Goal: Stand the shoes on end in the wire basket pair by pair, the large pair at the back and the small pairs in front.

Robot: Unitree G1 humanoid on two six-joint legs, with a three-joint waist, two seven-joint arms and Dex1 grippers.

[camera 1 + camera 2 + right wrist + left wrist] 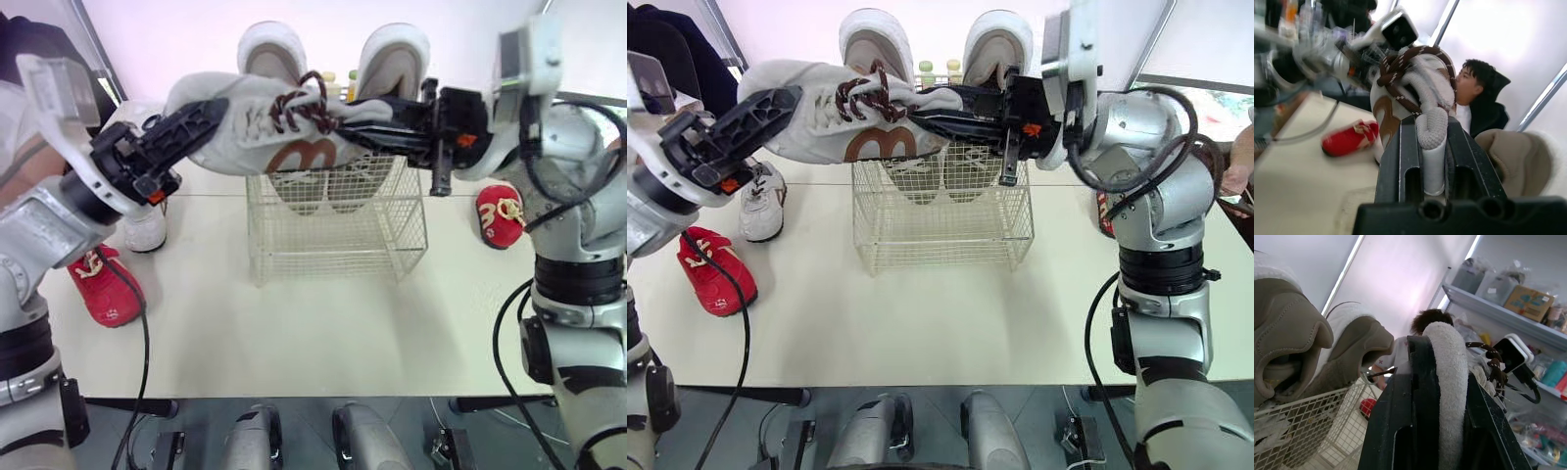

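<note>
The wire basket (338,240) is thin metal, the grey shoe (245,132) matt soft cloth, the table (294,333) smooth.

Lab: cluttered storage shelf (1484,305), white worktable (294,323)

Table (294,323), wire basket (338,235), white shoe (145,231), left red shoe (106,287), right red shoe (502,215)

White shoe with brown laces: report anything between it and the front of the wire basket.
Nothing visible does. The white shoe, clamped by the left pincer and right pincer, hangs above the wire basket, whose front half looks empty; the large pair stands at the back.
</note>
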